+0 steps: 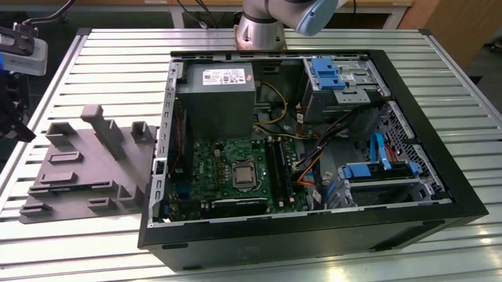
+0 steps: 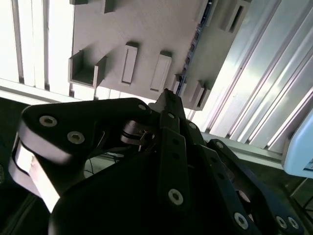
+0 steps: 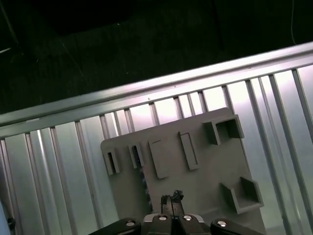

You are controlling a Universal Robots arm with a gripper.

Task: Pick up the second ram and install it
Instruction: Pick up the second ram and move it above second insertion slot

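I have the tool (image 3: 171,198) over the gray fixture (image 3: 205,166), its tips drawn together and gripping nothing. The second ram (image 3: 143,177) stands on edge in that fixture, near the tips. The fixture rests on the slatted surface (image 3: 58,161).

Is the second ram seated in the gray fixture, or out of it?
In the fixture: in the second wrist view the second ram stands on edge in a groove of the gray fixture, near the claw.

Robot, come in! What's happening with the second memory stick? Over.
Gripper shut, empty, over gray fixture. Second ram on edge in fixture, not yet picked. Nothing between gripper and ram.
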